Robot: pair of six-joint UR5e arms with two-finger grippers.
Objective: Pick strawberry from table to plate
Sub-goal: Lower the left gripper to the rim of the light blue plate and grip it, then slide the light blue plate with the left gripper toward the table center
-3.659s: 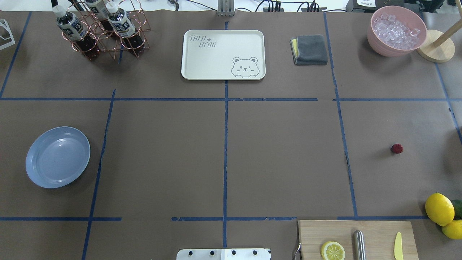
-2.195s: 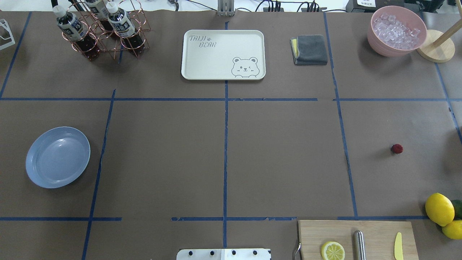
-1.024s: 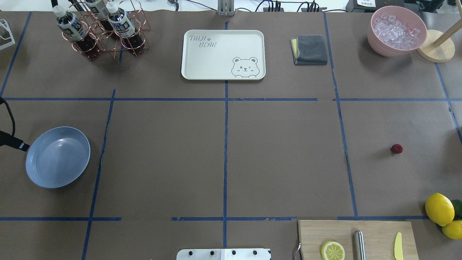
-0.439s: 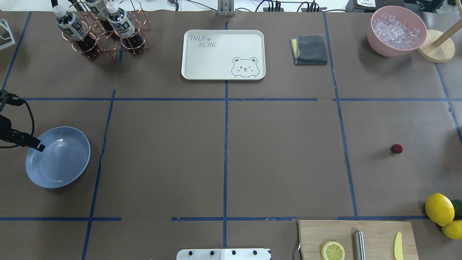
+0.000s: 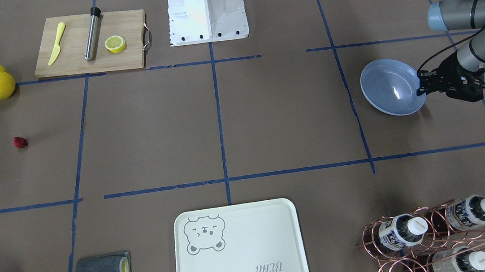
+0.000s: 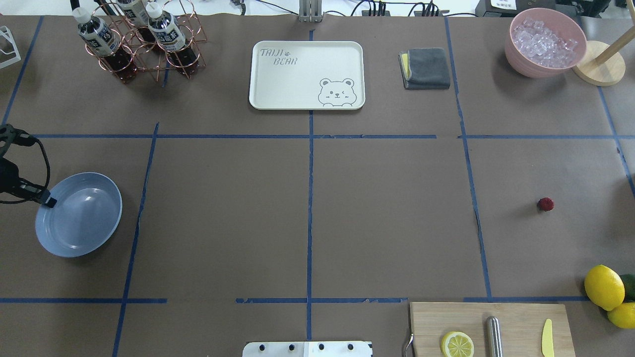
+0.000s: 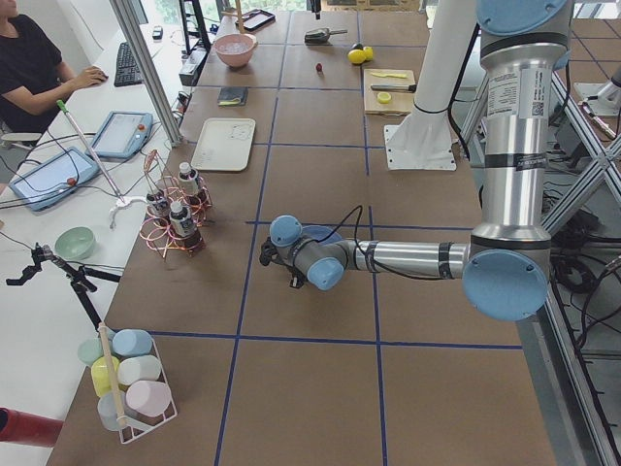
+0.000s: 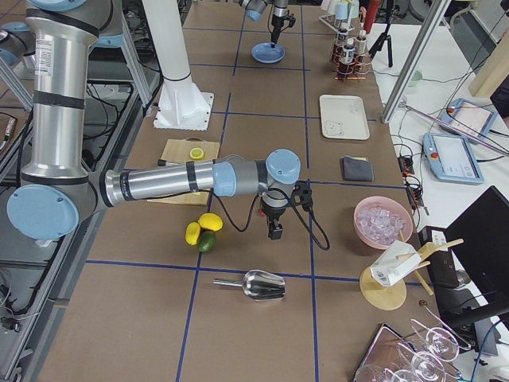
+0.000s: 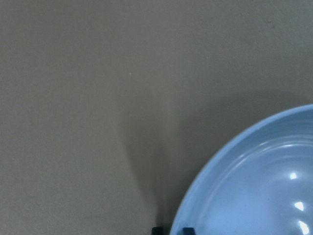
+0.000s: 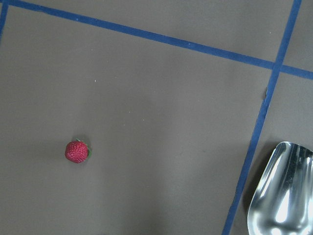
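Observation:
The strawberry [image 6: 545, 204] lies alone on the table [image 6: 387, 223] at the right; it also shows as the strawberry [image 5: 19, 142] and the strawberry [image 10: 77, 151]. The pale-blue plate [image 6: 78, 214] sits at the far left. My left gripper [image 6: 48, 202] is at its left rim and looks shut on it. In the left wrist view the plate [image 9: 254, 186] has its rim running between the two fingertips [image 9: 157, 229]. My right gripper [image 8: 275, 231] hangs above the table's right end, and it is open. No fingers show in the right wrist view.
A cutting board [image 6: 516, 317] with a lemon half [image 6: 457, 344], a metal rod and a yellow knife lies at the near right, with lemons [image 6: 603, 286] beside it. The bear tray [image 6: 306, 74], grey cloth [image 6: 425, 68], bottle rack [image 6: 144, 42] and ice bowl [image 6: 545, 42] line the far side. A metal scoop [image 10: 281, 196] lies at the right end.
My left arm came in from the left edge and its gripper reached the plate. In the last moment its tip drew back to the rim and the plate shifted slightly. The strawberry stayed put.

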